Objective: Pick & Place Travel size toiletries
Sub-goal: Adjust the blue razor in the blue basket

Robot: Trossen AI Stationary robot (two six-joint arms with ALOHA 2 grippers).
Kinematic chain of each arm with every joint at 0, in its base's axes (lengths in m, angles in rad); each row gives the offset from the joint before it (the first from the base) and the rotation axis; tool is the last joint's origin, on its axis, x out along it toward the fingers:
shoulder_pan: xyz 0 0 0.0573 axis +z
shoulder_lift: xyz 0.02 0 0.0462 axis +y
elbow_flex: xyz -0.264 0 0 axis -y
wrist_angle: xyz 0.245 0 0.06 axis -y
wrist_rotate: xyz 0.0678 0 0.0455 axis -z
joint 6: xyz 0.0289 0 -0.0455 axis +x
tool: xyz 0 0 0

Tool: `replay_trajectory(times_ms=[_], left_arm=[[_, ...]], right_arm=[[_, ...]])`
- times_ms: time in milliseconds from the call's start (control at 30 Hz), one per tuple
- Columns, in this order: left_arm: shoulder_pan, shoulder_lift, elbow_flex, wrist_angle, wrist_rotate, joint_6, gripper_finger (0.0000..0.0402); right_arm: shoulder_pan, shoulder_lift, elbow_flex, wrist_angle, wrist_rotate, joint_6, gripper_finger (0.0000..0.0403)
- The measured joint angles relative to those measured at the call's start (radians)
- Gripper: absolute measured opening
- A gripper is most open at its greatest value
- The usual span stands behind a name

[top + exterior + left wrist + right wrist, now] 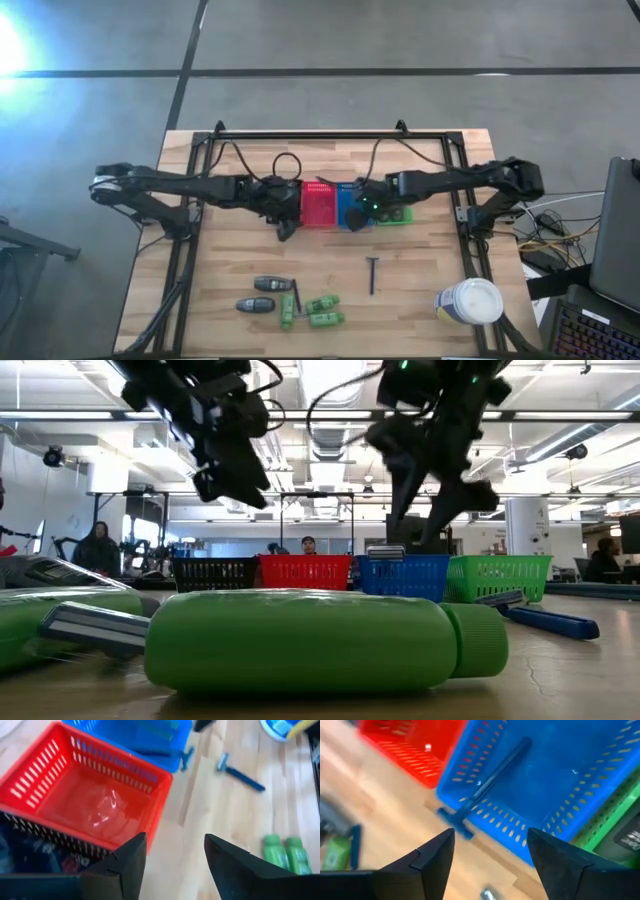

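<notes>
My right gripper (490, 837) hangs open over the near wall of the blue basket (580, 780). A blue razor (492, 775) lies slanted across that wall, handle inside, head (454, 820) outside; the fingers are clear of it. My left gripper (175, 845) is open above the table by the red basket's (95, 805) near corner. A second blue razor (240, 772) lies on the table. Near the table's front edge lie green bottles (322, 310) and dark grey oval containers (262, 295).
Black (215, 573), red, blue and green (497, 575) mesh baskets stand in a row at mid-table. A white round canister (470, 300) stands at the near right corner. People are in the room behind the table. Bare wood lies between the baskets and the front items.
</notes>
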Motion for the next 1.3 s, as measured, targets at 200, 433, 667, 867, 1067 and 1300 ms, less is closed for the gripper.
replay_trajectory(times_ms=[200, 433, 667, 867, 1067, 1300], left_arm=[[-0.021, -0.062, -0.002, -0.062, -0.037, 0.031, 0.0204], [-0.021, -0.117, -0.002, -0.083, -0.074, 0.090, 0.0204], [-0.021, -0.150, -0.003, -0.088, -0.091, 0.141, 0.0204], [-0.021, -0.164, -0.003, -0.098, -0.090, 0.173, 0.0204], [-0.021, -0.164, -0.003, -0.095, -0.090, 0.186, 0.0204], [-0.021, -0.164, -0.003, -0.095, -0.090, 0.204, 0.0204]], right_arm=[[-0.047, 0.061, 0.000, 0.037, 0.003, 0.051, 0.0214], [-0.070, 0.118, 0.000, 0.109, -0.094, 0.141, 0.0195], [-0.075, 0.157, 0.002, 0.127, -0.118, 0.187, 0.0165], [-0.083, 0.154, 0.009, 0.144, -0.122, 0.220, 0.0134], [-0.085, 0.175, 0.010, 0.146, -0.130, 0.224, 0.0118], [-0.085, 0.232, 0.042, 0.151, -0.173, 0.201, 0.0105]])
